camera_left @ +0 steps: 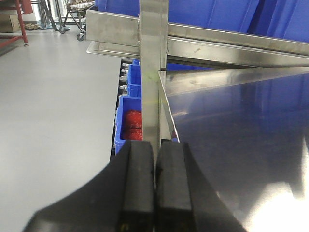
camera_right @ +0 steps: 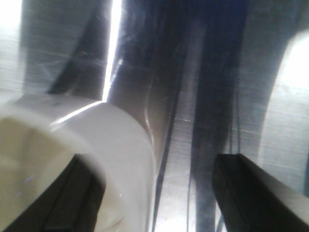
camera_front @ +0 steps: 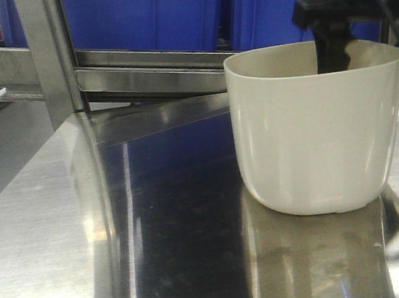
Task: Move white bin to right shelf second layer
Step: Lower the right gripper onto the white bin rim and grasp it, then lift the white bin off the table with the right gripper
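The white bin (camera_front: 321, 133) stands upright on the mirror-like steel tabletop (camera_front: 157, 220), at the right. My right gripper (camera_front: 334, 54) hangs over its far rim, open. In the right wrist view the gripper (camera_right: 152, 162) straddles the bin's wall (camera_right: 120, 145): one finger (camera_right: 72, 193) is inside the bin and the other finger (camera_right: 246, 188) is outside, apart from it. My left gripper (camera_left: 155, 164) is shut and empty, low at the table's left edge in front of a steel rack post (camera_left: 153, 72). A low roller-track shelf level shows in the left wrist view.
Blue crates (camera_front: 166, 10) sit on a steel rack rail (camera_front: 152, 70) behind the table. A rack post (camera_front: 51, 58) stands at the table's back left corner. Lower blue bins with red parts (camera_left: 133, 123) sit beside the table. Grey floor (camera_left: 53, 111) lies to the left.
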Available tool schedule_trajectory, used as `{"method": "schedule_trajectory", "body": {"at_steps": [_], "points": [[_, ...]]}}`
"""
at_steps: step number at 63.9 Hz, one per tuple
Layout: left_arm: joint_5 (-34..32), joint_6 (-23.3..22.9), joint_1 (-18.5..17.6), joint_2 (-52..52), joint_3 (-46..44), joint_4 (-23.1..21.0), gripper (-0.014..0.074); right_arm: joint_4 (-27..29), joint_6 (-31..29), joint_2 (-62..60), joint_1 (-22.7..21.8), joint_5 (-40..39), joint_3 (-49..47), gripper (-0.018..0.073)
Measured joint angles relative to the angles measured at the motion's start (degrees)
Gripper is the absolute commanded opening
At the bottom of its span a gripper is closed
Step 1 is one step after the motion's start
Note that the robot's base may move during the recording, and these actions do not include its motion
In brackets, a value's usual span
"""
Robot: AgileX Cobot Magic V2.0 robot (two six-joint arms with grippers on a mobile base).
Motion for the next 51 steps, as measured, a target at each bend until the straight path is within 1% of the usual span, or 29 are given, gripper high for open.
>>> {"method": "schedule_trajectory", "body": {"at_steps": [8, 10, 12, 17, 20, 26, 31, 39, 51], "points": [[0.0, 0.0, 0.0, 0.0, 0.0, 0.0, 0.0085, -0.3, 0.0, 2.4, 0.0, -0.2, -0.4, 0.0564], [0.0, 0.0, 0.0, 0.0, 0.0, 0.0, 0.0085, -0.6, 0.0, 2.6, 0.0, -0.2, -0.5, 0.0545], [0.0, 0.0, 0.0, 0.0, 0.0, 0.0, 0.0085, -0.8, 0.0, 2.9, 0.0, -0.2, -0.6, 0.0505], [0.0, 0.0, 0.0, 0.0, 0.0, 0.0, 0.0085, -0.9, -0.1, 3.1, 0.0, -0.2, -0.6, 0.0375], [0.0, 0.0, 0.0, 0.0, 0.0, 0.0, 0.0085, -0.9, -0.1, 3.1, 0.0, -0.2, -0.6, 0.0237], [0.0, 0.0, 0.0, 0.0, 0.0, 0.0, 0.0085, -0.7, -0.3, 2.4, 0.0, -0.6, -0.6, 0.0032], [0.0, 0.0, 0.0, 0.0, 0.0, 0.0, 0.0085, -0.4, -0.1, 0.9, 0.2, -1.8, -0.6, 0.0077], [0.0, 0.0, 0.0, 0.0, 0.0, 0.0, 0.0085, -0.9, -0.4, -2.7, 0.3, -2.6, -0.5, 0.0051], [0.0, 0.0, 0.0, 0.0, 0.0, 0.0, 0.0085, -0.9, -0.4, -10.9, 0.3, -3.3, -0.4, 0.0052]]}}
